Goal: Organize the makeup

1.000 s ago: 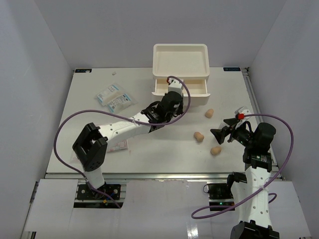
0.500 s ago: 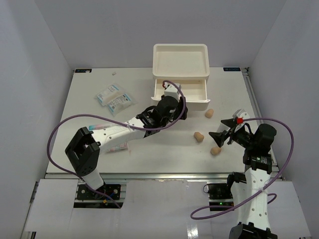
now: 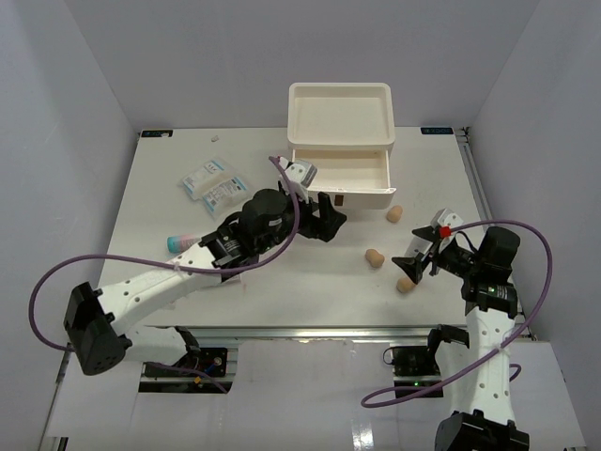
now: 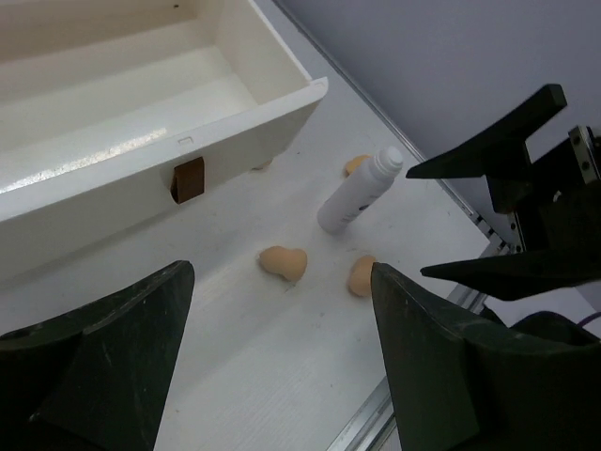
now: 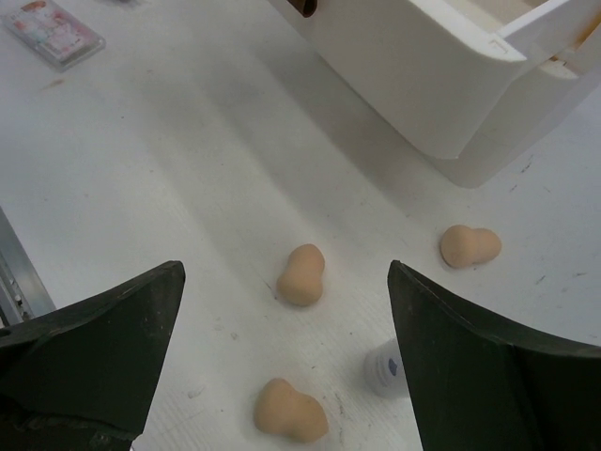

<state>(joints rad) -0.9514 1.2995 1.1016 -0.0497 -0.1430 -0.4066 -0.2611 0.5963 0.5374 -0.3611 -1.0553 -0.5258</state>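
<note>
Three tan sponges lie right of the middle [image 3: 394, 214] [image 3: 375, 256] [image 3: 406, 284]. My left gripper [image 3: 324, 216] hangs open and empty in front of the white box's pulled-out drawer [image 3: 343, 174]; its view shows the sponges [image 4: 284, 263] [image 4: 362, 275] [image 4: 355, 164] and a white tube [image 4: 360, 191] ahead. My right gripper [image 3: 413, 263] stands open above the sponges, one [image 5: 302, 274] lying between its fingers, others beside it [image 5: 289, 411] [image 5: 470, 246], the tube close by. Clear packets [image 3: 214, 185] and a pink-blue tube [image 3: 178, 242] lie at the left.
The large white drawer box [image 3: 338, 117] stands at the back, its drawer's brown handle [image 4: 189, 178] facing me. A flat pink-labelled item [image 5: 54, 28] lies far off in the right wrist view. The table's metal front rail [image 3: 282, 331] runs near the right-hand sponge.
</note>
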